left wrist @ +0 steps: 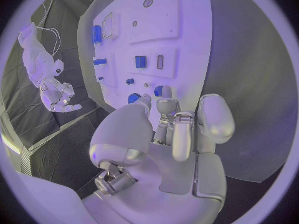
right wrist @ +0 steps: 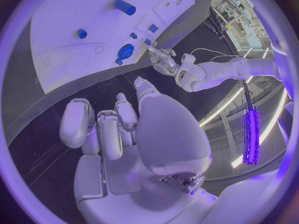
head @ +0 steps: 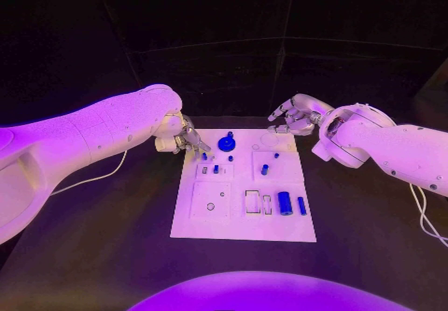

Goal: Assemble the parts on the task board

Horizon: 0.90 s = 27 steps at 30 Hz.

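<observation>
The white task board (head: 241,223) lies mid-table and carries several blue parts. A round knob (head: 227,142) stands at its far end, small pegs (head: 215,169) sit in front of it, and a thick cylinder (head: 285,203) lies beside a thin one (head: 302,205). My left hand (head: 187,139) hovers over the board's far left corner. Its fingertips (left wrist: 165,104) are just short of a small peg (left wrist: 159,90) and the knob (left wrist: 132,98), with nothing gripped. My right hand (head: 294,120) hangs beyond the far right corner, fingers (right wrist: 118,127) loosely apart and empty. From that wrist I see the board (right wrist: 62,50) and the knob (right wrist: 126,51).
Empty rectangular slots (head: 253,201) and a round hole (head: 211,207) mark the board's near half. A white cable (head: 103,176) trails on the black table at the left, and another cable (head: 425,214) hangs at the right.
</observation>
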Available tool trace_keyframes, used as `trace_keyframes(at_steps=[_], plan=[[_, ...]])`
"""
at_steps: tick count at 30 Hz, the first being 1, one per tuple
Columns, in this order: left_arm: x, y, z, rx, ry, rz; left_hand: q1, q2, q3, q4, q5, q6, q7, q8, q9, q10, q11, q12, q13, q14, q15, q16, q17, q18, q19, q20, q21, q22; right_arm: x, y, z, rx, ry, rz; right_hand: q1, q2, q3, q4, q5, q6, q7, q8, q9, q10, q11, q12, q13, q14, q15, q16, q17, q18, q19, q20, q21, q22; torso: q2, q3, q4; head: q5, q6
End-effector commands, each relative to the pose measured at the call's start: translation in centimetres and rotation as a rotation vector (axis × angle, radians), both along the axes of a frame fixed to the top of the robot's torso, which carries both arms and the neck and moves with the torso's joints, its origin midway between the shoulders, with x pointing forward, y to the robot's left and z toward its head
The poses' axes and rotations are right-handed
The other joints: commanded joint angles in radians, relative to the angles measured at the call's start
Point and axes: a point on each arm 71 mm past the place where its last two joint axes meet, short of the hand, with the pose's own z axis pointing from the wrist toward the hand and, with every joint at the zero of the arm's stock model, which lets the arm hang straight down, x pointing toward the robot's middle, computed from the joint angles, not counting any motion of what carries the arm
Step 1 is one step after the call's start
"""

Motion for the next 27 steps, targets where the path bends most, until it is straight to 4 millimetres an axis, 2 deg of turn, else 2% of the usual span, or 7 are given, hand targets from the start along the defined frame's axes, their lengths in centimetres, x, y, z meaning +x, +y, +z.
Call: trace_keyframes(at_steps=[1,16,27], plan=[[0.05,0.02,0.05,0.016,0.002,0.0,0.009,-0.004,0.008,-0.004,0.002,-0.009,0.003,0.007,0.003,-0.005,0.001,-0.004,0.003,0.084,-0.009,0.0,0.173,-0.012,0.001,0.0,-0.005,0.001,0.0,0.12,0.13,-0.001,-0.003,0.009,-0.002,0.002,-0.004,-0.001,0.003,0.006,0.001,0.005,0.0,0.0,-0.005,0.004,0.0,0.07,-0.007,-0.004,0.103,0.002,-0.004,-0.001,-0.004,-0.001,0.0,-0.0003,0.0005,0.0,-0.001],[0.19,-0.29,-0.17,0.026,-0.001,-0.004,0.02,-0.005,0.014,-0.011,0.002,-0.015,0.003,0.017,0.006,-0.006,0.001,-0.004,0.008,0.084,-0.009,0.0,0.173,-0.013,0.001,0.0,-0.005,0.003,0.01,0.19,0.12,-0.001,-0.003,0.01,-0.002,0.002,-0.004,-0.001,0.003,0.006,0.001,0.005,0.0,0.0,-0.005,0.004,0.0,0.07,-0.007,-0.004,0.103,0.002,-0.004,-0.001,-0.004,-0.001,0.0,-0.0004,0.0007,0.002,-0.001],[0.23,-0.42,-0.29,0.039,0.002,-0.014,0.022,-0.006,0.015,-0.013,0.002,-0.015,0.002,0.021,0.007,-0.004,0.001,-0.002,0.012,0.084,-0.01,0.0,0.175,-0.013,0.002,0.0,-0.002,0.006,0.03,0.3,0.11,0.0,-0.003,0.013,-0.002,0.002,-0.004,-0.001,0.003,0.006,0.001,0.005,0.0,0.0,-0.005,0.004,0.0,0.07,-0.007,-0.004,0.103,0.002,-0.004,-0.001,-0.004,-0.001,-0.001,-0.0003,0.0009,0.001,-0.007]])
